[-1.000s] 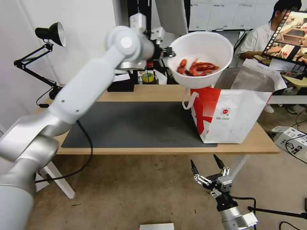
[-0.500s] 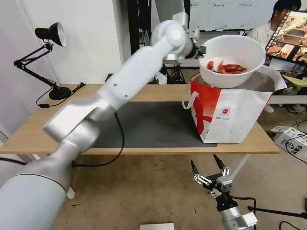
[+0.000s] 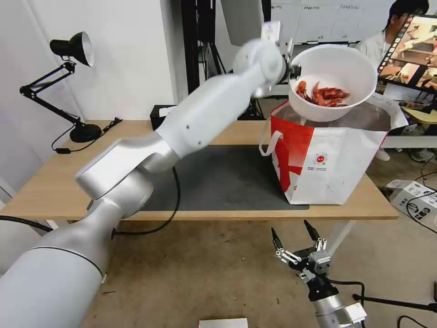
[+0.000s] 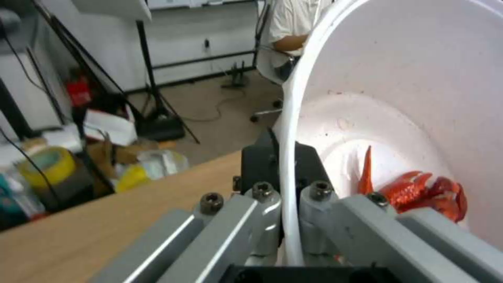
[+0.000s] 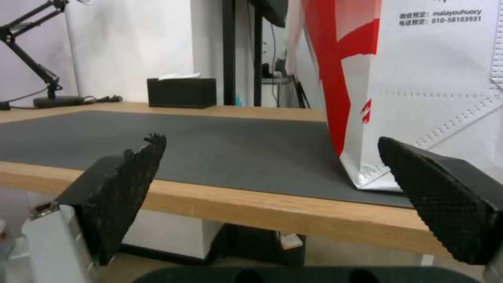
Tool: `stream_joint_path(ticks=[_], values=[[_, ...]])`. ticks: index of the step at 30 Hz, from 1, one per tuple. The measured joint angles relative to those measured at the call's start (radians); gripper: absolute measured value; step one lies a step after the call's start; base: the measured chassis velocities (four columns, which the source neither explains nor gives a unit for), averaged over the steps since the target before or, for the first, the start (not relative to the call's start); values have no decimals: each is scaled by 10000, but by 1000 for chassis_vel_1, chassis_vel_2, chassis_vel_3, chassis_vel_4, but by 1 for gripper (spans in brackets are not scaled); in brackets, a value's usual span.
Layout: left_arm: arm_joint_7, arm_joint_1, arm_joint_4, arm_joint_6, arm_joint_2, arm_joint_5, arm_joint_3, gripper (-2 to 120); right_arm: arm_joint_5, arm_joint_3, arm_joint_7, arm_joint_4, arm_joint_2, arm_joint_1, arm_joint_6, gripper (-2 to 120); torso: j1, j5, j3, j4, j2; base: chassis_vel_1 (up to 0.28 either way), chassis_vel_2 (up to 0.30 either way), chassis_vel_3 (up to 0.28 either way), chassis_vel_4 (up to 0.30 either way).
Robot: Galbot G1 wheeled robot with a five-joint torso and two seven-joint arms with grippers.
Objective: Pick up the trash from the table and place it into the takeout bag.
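1 white bowl (image 3: 334, 79), rim clenched in the left gripper (image 4: 285, 196) jaws, hangs above the takeout bag (image 3: 332, 159); right gripper (image 3: 294, 237) jaws released.

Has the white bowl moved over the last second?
Yes. The white bowl, pinched by the left gripper, moved rightward to above the takeout bag opening.

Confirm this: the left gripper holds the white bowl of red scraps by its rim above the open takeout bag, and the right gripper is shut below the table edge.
One thing is wrong: the right gripper is open, its fingers spread wide apart, as the right wrist view shows. The rest stands: the left gripper pinches the white bowl by its rim above the takeout bag.
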Motion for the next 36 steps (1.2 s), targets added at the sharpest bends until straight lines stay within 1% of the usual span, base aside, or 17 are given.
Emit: stream_joint_path(ticks=[1,7,9,13,15,16,17,20,25,26,27,28,29,32,33,35,36], values=[[14,69,-184,-63,99,129,156,0,0,0,0,0,0,0,0,100,0,-1,0,1,0,0,0,0,0],[12,123,-469,-89,199,282,398,0,0,0,0,0,0,0,0,100,-1,0,-1,-4,0,0,0,0,0],[90,121,-676,-90,297,261,491,0,0,0,0,0,0,0,0,100,0,0,0,-2,0,0,0,0,0],[229,114,-805,-58,346,60,514,0,0,0,0,0,0,0,0,100,-1,0,-1,-1,0,0,0,0,0],[360,97,-854,73,348,-183,507,0,0,0,0,0,0,0,0,100,-1,0,-1,-2,0,0,0,0,0],[557,69,-910,343,374,-494,481,0,0,0,0,0,0,0,0,100,-1,0,-1,-4,0,0,0,0,0],[557,69,-910,343,374,-494,481,0,0,0,0,0,0,0,0,100,-1,0,-1,-4,0,0,0,0,0],[807,18,-960,763,422,-795,476,0,0,0,0,0,0,0,0,100,-1,0,-1,-3,0,0,0,0,0],[957,21,-966,1042,471,-939,496,0,0,0,0,0,0,0,0,100,-1,0,-1,-3,1,0,0,0,0],[983,59,-990,1133,515,-961,544,5,0,0,0,0,0,-1,0,100,-1,0,-1,-3,1,0,0,0,0],[995,94,-1035,1193,569,-967,586,7,0,0,0,0,0,0,0,100,-1,0,-1,-3,0,0,0,0,0],[1002,147,-1093,1256,629,-984,613,14,0,0,0,0,0,0,0,100,-1,0,-1,-2,0,0,0,0,0],[1002,147,-1093,1256,629,-984,613,14,0,0,0,0,0,0,0,100,-1,0,-1,-2,0,0,0,0,0],[1028,238,-1175,1297,738,-1284,621,29,0,0,0,0,0,0,0,100,-1,0,-1,-2,0,0,0,0,0],[1028,238,-1175,1297,738,-1284,621,29,0,0,0,0,0,0,0,100,-1,0,-1,-2,0,0,0,0,0],[1031,286,-1282,1309,860,-1568,593,40,0,0,0,0,0,0,0,100,-1,0,-1,-3,0,0,0,0,0],[1031,286,-1282,1309,860,-1568,593,40,0,0,0,0,0,0,0,100,-1,0,-1,-3,0,0,0,0,0]])
